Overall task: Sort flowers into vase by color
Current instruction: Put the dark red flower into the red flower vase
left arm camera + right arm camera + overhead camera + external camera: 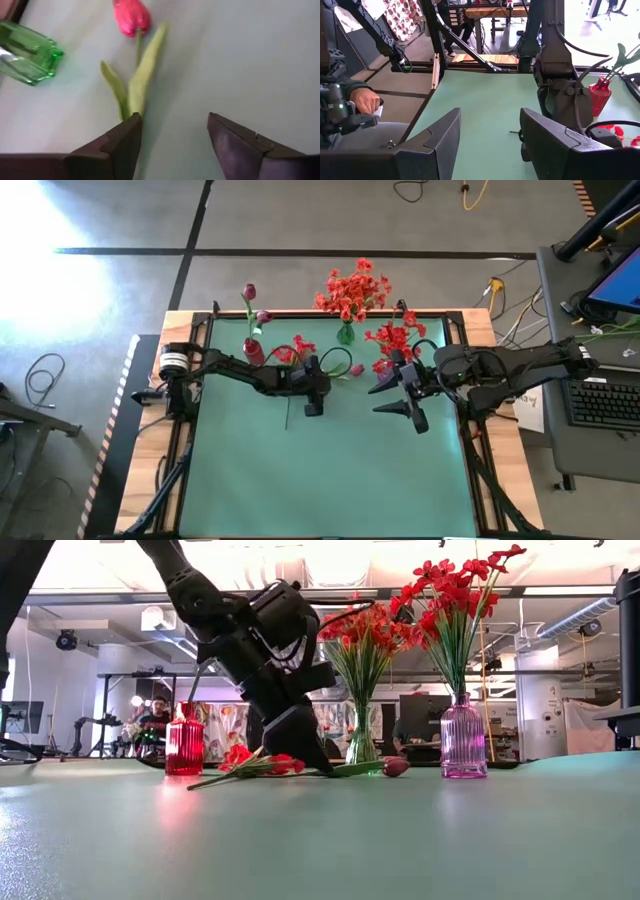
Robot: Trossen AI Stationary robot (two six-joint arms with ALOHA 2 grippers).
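A dark magenta tulip (pixel 132 17) lies flat on the green mat, also seen in the low view (pixel 395 766) and the high view (pixel 356 369). My left gripper (pixel 172 130) hangs open low over its stem end, slanting down, with the leaves (pixel 137 80) running up to one finger. A red flower spray (pixel 255 762) lies on the mat beside it. Three vases stand at the back: a red vase (pixel 253 352) holding magenta tulips, a green vase (pixel 345 333) holding orange-red sprays, and a pink vase (pixel 463 735) holding bright red clusters. My right gripper (pixel 490 135) waits open, raised at the right. My left gripper has one finger (pixel 117 145) standing at the base of the tulip's leaves (pixel 131 107), coming from above at a slant. I cannot tell whether it touches them. The tulip lies on the mat, nothing lifted.
The near half of the green mat (pixel 330 480) is free room. The green vase's base (pixel 27 55) stands close to the tulip's bud. Beyond the table a person's hand (pixel 367 102) shows in the right wrist view.
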